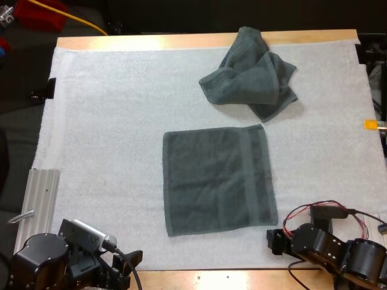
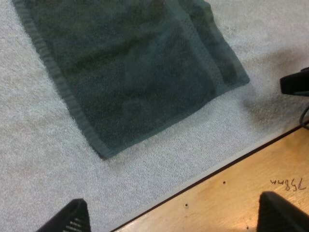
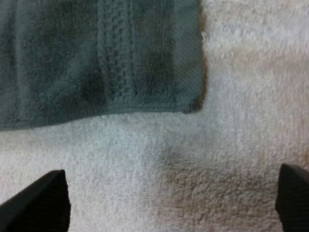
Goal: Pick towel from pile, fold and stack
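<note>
The flat towel (image 1: 219, 180) lies spread in the middle of the white mat (image 1: 109, 151), just ahead of both arms. Its slightly longer sides run away from them and its near edge stretches across between them. The right jaws stand wide open and empty just short of the near right corner, closer than the left jaws, which also gape empty over the tabletop (image 2: 251, 179) edge, off the near left corner. The crumpled towel (image 1: 251, 75) sits well beyond, toward the far right.
</note>
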Controlling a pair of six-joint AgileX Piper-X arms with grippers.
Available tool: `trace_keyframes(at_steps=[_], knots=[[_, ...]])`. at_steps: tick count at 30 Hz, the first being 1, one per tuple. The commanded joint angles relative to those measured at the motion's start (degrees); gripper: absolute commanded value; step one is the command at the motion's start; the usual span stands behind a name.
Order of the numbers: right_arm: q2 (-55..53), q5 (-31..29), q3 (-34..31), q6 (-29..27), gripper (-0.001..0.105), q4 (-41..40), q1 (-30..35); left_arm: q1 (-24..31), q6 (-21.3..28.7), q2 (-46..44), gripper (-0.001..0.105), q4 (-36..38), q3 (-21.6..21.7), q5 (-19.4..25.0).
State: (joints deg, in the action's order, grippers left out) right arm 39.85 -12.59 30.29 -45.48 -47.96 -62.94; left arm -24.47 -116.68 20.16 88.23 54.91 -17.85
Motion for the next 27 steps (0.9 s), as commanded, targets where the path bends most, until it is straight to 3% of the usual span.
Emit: trace_keyframes(at_steps=[1, 8, 12, 22, 27], knots=[[-0.4, 0.7, -0.7, 1.0, 0.084, 2.0, 0.1, 0.0, -0.5, -0.3, 0.068, 0.4, 0.3, 0.1], [-0.4, 0.9, -5.1, 4.7, 0.084, 9.8, 0.3, 0.0, -0.5, -0.3, 0.068, 0.4, 0.3, -0.4], [-0.1, 2.6, -7.8, 6.9, 0.084, 13.6, 3.8, 0.0, -0.5, -0.3, 0.068, 0.4, 0.3, -1.4], [-0.2, 17.6, -14.9, 7.6, 0.084, 27.8, 18.2, 0.0, -0.5, -0.3, 0.068, 0.2, 0.3, -2.4], [-0.2, 21.9, -17.6, 7.6, 0.084, 32.9, 20.9, 0.0, -0.5, -0.3, 0.068, 0.2, 0.3, -2.4]])
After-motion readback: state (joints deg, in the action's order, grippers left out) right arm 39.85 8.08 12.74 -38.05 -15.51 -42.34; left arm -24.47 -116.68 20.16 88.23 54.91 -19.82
